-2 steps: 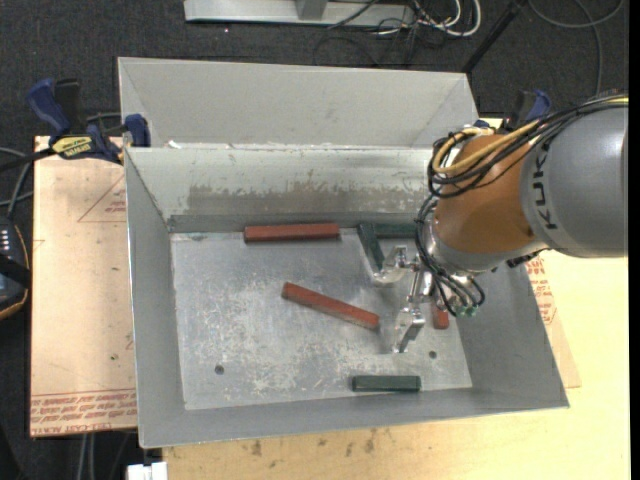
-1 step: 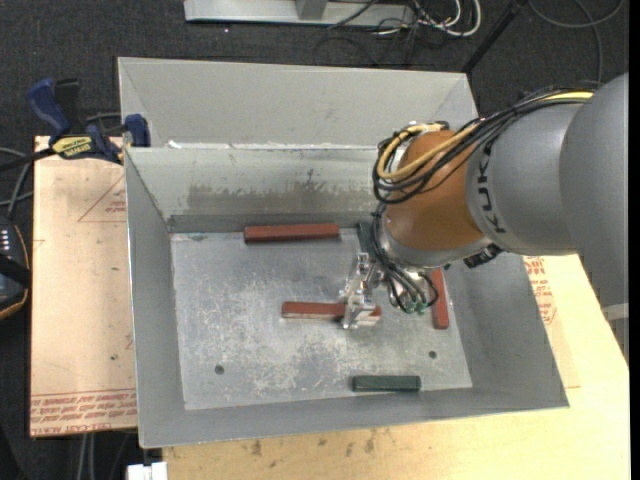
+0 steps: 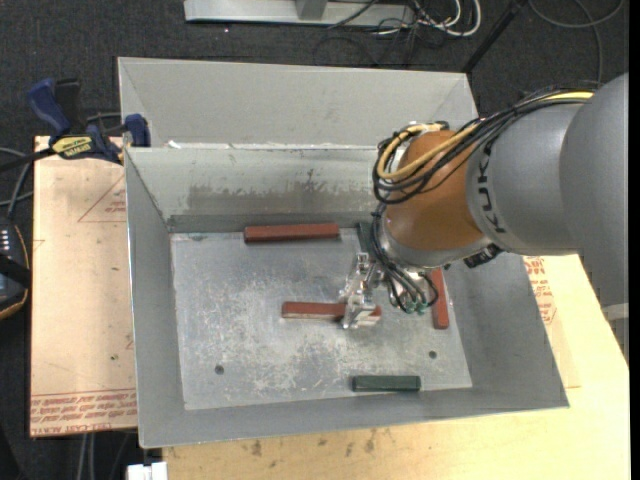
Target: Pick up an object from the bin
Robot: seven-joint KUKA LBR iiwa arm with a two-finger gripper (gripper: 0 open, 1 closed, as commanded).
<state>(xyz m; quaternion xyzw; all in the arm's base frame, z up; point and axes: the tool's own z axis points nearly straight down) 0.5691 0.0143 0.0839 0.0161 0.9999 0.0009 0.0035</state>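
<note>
Thin reddish-brown bar [image 3: 312, 311], flat at mid-floor of the bin [image 3: 250, 363], its length parallel to the back wall.

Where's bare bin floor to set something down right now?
The left half is bare, between the left wall, the back brown bar and the middle brown bar. Front-left, beside the dark green bar, is free too. It is crowded right of centre, around the gripper and red bar.
</note>
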